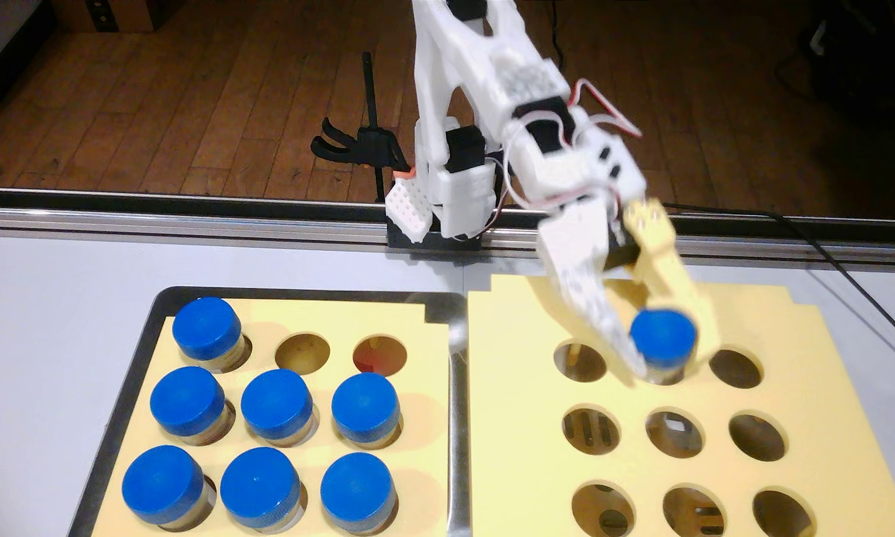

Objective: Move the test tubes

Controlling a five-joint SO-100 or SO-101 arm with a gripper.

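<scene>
My white-and-cream gripper (664, 364) clasped the blue-capped clear tube (663, 338), sunk in the yellow foam rack's (528, 413) top-middle hole; I judged best: release gently, lift straight up.

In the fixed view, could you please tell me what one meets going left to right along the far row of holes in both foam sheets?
Capped tube → empty hole → empty hole → empty hole → tube between the fingers of the gripper → empty hole.
</scene>
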